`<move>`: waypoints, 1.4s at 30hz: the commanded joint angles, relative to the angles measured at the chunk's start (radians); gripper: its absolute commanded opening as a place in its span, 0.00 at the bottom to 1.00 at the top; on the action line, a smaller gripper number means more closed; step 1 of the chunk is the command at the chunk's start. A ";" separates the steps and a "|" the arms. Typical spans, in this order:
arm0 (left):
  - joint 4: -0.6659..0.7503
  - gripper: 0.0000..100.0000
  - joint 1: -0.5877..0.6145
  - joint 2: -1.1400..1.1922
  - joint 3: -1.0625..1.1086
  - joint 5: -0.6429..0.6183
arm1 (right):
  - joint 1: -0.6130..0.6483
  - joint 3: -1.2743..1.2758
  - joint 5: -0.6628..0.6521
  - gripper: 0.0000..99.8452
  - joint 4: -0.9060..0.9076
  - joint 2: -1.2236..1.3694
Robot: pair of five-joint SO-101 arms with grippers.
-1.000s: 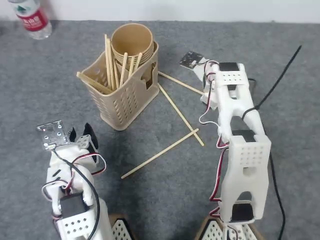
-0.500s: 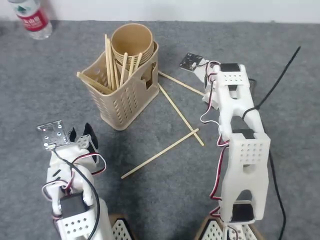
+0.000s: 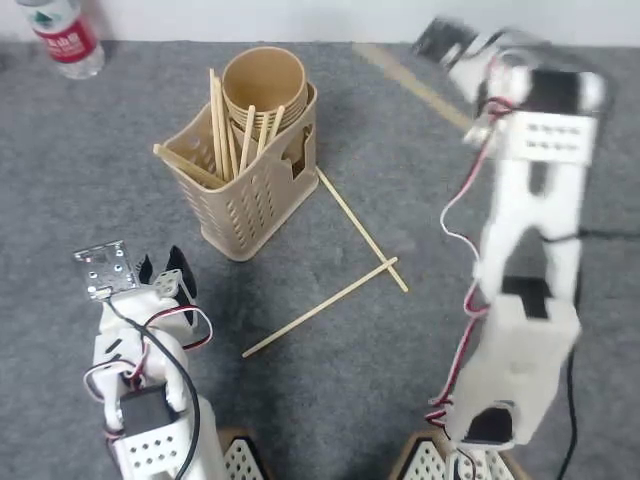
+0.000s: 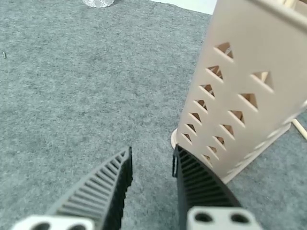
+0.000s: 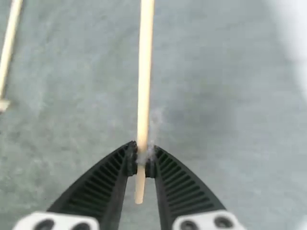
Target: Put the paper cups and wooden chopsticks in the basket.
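Note:
A beige basket (image 3: 250, 190) stands on the grey mat, holding stacked paper cups (image 3: 264, 85) and several wooden chopsticks (image 3: 218, 125). Two chopsticks lie crossed on the mat to its right: one (image 3: 362, 230) runs away from the basket's corner, the other (image 3: 320, 307) lies nearer the arms. My right gripper (image 5: 140, 160) is shut on one end of a further chopstick (image 5: 145, 72), held in the air over the far right of the mat (image 3: 410, 85). The left gripper (image 4: 152, 155) rests open low beside the basket's wall (image 4: 249, 96), with nothing between its fingers.
A plastic bottle with a red label (image 3: 62, 32) lies at the far left corner. A white wall edge runs along the back of the mat. The crossed pair shows on the mat left of the right gripper. Bare mat lies left of the basket.
The right arm has risen and swung toward the back, lifting the chopstick that lay right of the basket off the mat. The left arm has not moved.

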State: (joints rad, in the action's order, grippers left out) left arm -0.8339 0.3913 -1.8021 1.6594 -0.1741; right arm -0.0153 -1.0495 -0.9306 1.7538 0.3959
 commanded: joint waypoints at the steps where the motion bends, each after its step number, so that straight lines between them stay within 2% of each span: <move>1: 0.018 0.13 -0.005 -0.017 -0.004 0.006 | 0.002 -0.127 0.051 0.01 0.033 -0.199; 4: 0.018 0.13 -0.005 -0.017 -0.004 0.006 | 0.065 -0.141 0.000 0.01 0.033 -0.291; 7: 0.018 0.13 -0.005 -0.017 -0.004 0.006 | 0.119 -0.141 -0.117 0.01 0.033 -0.371; 13: 0.018 0.13 -0.005 -0.017 -0.004 0.006 | 0.191 -0.106 -0.496 0.01 0.038 -0.506; 16: 0.018 0.13 -0.005 -0.017 -0.004 0.006 | 0.196 -0.011 -0.638 0.01 0.038 -0.538; 18: 0.018 0.13 -0.005 -0.017 -0.004 0.006 | 0.194 0.080 -0.678 0.01 0.038 -0.549; 22: 0.018 0.13 -0.005 -0.017 -0.004 0.006 | 0.237 0.218 -0.651 0.01 0.031 -0.547; 23: 0.018 0.13 -0.005 -0.017 -0.004 0.006 | 0.271 0.239 -0.595 0.01 0.027 -0.547; 25: 0.018 0.13 -0.005 -0.017 -0.004 0.006 | 0.340 0.264 -0.405 0.01 -0.021 -0.547; 31: 0.018 0.13 -0.005 -0.017 -0.004 0.006 | 0.582 0.252 0.302 0.01 -0.220 -0.587; 35: 0.018 0.13 -0.005 -0.017 -0.004 0.006 | 0.693 0.253 0.724 0.01 -0.317 -0.595; 38: 0.018 0.13 -0.005 -0.017 -0.004 0.006 | 0.723 0.256 0.948 0.01 -0.372 -0.568; 42: 0.018 0.13 -0.005 -0.017 -0.004 0.006 | 0.723 0.258 1.100 0.01 -0.430 -0.469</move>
State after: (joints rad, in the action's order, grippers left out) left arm -0.8339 0.3913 -1.8021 1.6594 -0.1741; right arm 0.6997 -0.7902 0.0560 1.3763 -0.1304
